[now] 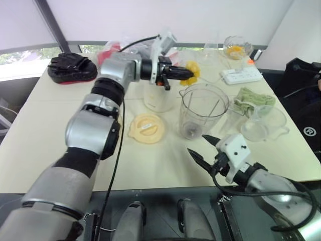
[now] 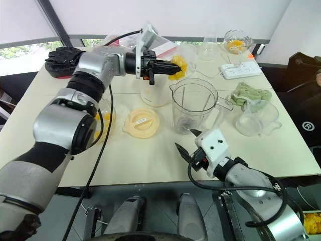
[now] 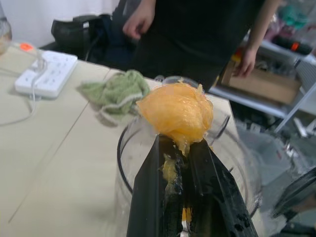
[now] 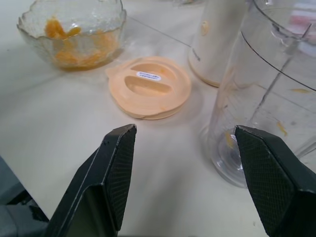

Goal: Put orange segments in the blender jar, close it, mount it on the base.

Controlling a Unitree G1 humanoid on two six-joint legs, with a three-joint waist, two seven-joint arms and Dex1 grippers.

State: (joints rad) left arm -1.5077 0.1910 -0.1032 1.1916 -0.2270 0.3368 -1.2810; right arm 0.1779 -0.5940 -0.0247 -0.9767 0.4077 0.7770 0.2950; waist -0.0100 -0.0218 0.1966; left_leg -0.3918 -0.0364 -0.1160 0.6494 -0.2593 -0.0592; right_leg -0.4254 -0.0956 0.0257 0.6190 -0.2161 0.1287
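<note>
Nearest, the right gripper [image 1: 203,145] waits, fingers spread and empty, just before the blender jar [image 1: 203,108]; the pale orange lid [image 1: 146,127] lies off beside it; behind, the base [image 1: 159,98] stands bare; the left gripper [image 1: 181,73] pinches an orange segment [image 3: 176,111] above the jar; dropping, lidding and mounting seem left.

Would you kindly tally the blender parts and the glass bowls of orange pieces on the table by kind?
Blender jar: 1
Lid: 1
Base: 1
Glass bowls with orange pieces: 2
Total: 5
</note>
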